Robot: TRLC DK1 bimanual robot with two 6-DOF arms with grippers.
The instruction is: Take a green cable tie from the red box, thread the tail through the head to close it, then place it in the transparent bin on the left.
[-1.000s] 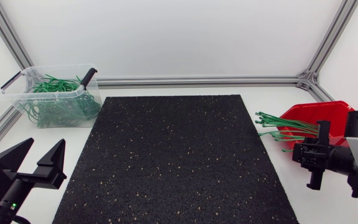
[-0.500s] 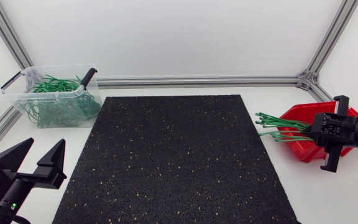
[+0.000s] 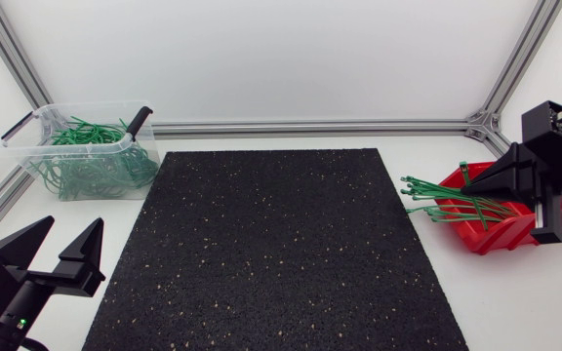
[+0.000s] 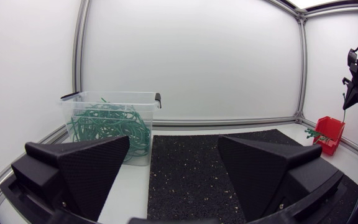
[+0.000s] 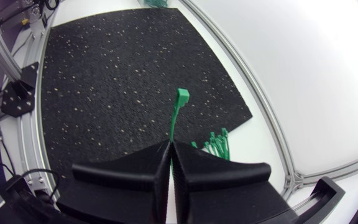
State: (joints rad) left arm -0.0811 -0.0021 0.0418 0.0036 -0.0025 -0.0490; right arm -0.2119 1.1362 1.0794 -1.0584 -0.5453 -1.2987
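Observation:
The red box (image 3: pixel 503 222) stands at the table's right edge, and a bundle of green cable ties (image 3: pixel 444 202) sticks out of it toward the mat. Raised above the box, my right gripper (image 3: pixel 472 182) is shut on a single green cable tie (image 5: pixel 178 107). The tie sticks out ahead of the fingertips (image 5: pixel 185 158), its square head at the free end. The transparent bin (image 3: pixel 39 117) at the back left holds several closed green ties. My left gripper (image 3: pixel 73 226) stands open near the front left corner, nothing between its fingers (image 4: pixel 86 168).
A black speckled mat (image 3: pixel 271 244) covers the middle of the table. Aluminium frame rails (image 3: pixel 310 127) run along the back and side edges. In the left wrist view the bin (image 4: pixel 107 121) stands ahead of the gripper and the red box (image 4: pixel 328 132) is far off across the mat.
My right arm rose from in front of the red box to above it, turning its gripper, which closed fully on one cable tie. The left arm has not moved.

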